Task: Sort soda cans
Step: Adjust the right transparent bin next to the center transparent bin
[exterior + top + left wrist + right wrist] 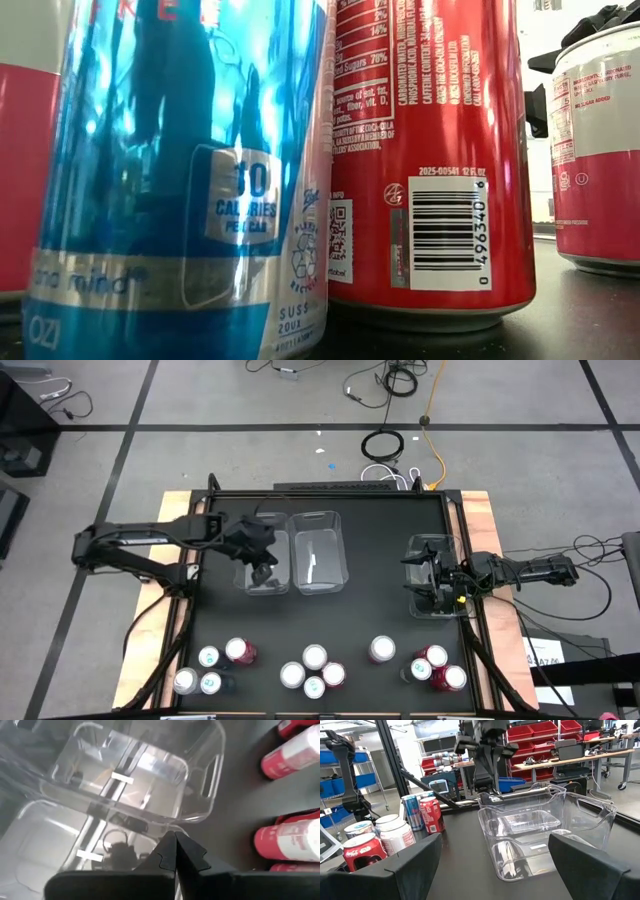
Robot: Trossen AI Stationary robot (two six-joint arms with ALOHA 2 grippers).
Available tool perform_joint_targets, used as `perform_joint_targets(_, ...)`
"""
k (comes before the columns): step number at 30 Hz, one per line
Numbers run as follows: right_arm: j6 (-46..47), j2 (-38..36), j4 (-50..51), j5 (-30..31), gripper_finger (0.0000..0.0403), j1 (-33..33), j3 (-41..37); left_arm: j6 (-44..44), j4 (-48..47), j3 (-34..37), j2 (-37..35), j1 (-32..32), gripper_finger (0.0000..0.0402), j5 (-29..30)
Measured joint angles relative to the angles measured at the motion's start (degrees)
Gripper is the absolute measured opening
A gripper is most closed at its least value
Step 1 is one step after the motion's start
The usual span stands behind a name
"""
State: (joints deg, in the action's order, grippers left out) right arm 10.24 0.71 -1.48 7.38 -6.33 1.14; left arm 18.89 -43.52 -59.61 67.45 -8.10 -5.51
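Fingers of the left gripper (175, 851) are pressed together, tips meeting with nothing between them, poised above the clear rectangular plastic bin (262, 563) at the left of the pair in the middle of the black table (340, 620). That bin is my landmark. Touching its right side sits a second clear bin (318, 550); both look bare inside apart from white labels. The dark left arm (140, 545) reaches in from the left of it.

Well to the right of the landmark bin, the right gripper (425, 575) hovers over a third clear bin (437, 545) at the table's right edge, its two dark fingers (412, 865) spread wide apart and holding nothing.

The soda cans (315, 657), small cylinders with silver tops and red, pinkish-red or silver-blue bodies, stand upright in loose clusters along the table edge nearest me, well apart from the landmark bin. One blue can (180, 170) and a red can (430, 150) stand just beside each other.
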Motion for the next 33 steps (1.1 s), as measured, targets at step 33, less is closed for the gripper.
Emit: perform_joint_targets(33, 4.85, 0.0, -0.9, 0.08, 0.0359, -0.02, 0.01, -20.78, 0.08, 0.0, -3.09, 0.0, 0.0027, 0.22)
